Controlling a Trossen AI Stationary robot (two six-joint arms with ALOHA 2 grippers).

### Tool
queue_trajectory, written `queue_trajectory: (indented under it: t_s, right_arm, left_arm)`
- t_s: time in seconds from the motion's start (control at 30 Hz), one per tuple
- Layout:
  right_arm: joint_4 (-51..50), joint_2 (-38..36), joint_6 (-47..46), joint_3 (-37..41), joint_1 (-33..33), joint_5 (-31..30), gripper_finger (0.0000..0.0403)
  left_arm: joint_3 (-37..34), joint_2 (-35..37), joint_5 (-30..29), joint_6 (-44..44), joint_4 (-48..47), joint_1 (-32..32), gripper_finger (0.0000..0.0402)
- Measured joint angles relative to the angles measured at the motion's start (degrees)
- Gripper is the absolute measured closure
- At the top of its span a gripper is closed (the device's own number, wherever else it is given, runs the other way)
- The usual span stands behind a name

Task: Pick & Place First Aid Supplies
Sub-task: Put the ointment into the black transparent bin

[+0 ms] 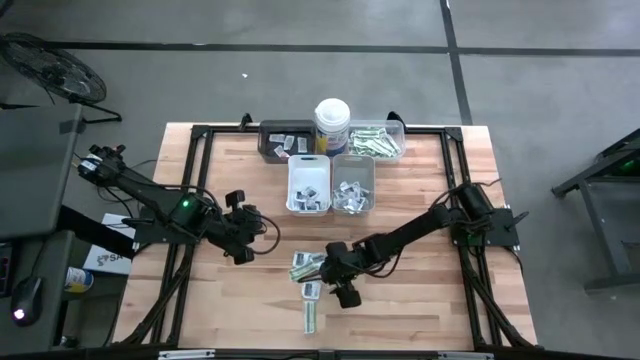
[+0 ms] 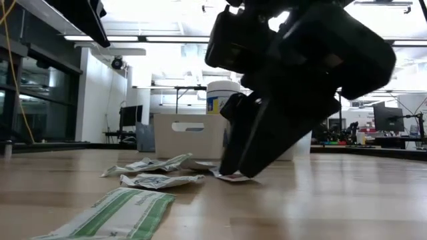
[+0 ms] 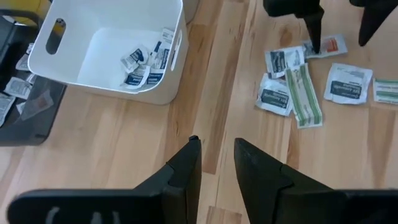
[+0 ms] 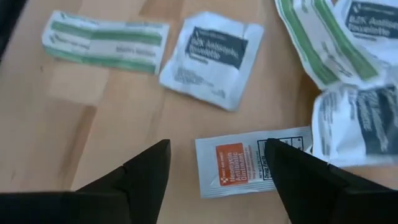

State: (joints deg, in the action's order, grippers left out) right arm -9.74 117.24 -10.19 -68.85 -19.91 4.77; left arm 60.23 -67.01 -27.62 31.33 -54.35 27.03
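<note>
Near the front of the bench (image 1: 420, 300), the right gripper (image 4: 217, 163) is hanging low over loose first aid supplies (image 1: 308, 266), jaws standing wide apart astride an orange-marked sachet (image 4: 252, 163) lying flat. More packets are sitting in the white bin (image 1: 309, 184). Left gripper (image 3: 216, 157) is waiting nearby, jaws slightly parted, gripping nothing.

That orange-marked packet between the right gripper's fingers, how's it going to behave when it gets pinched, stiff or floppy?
Probably floppy: the orange-marked packet looks thin, like the crinkled sachets nearby. It lies flat on the table, so the open right gripper may struggle to catch an edge. Likely very light and easily slid.
</note>
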Motion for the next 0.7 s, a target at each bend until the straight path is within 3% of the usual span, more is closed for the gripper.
queue_trajectory:
  t_s: [0.43,0.7]
  right_arm:
    - [-3.9,2.1,7.0,-0.2,-3.9,-11.6,0.0204]
    - [-3.9,2.2,6.0,-0.2,-4.0,-11.3,0.0264]
  left_arm:
    - [0.0,0.0,0.0,0.0,-1.3,0.0,0.0309]
    - [0.0,0.0,0.0,-0.9,-1.3,0.0,0.0309]
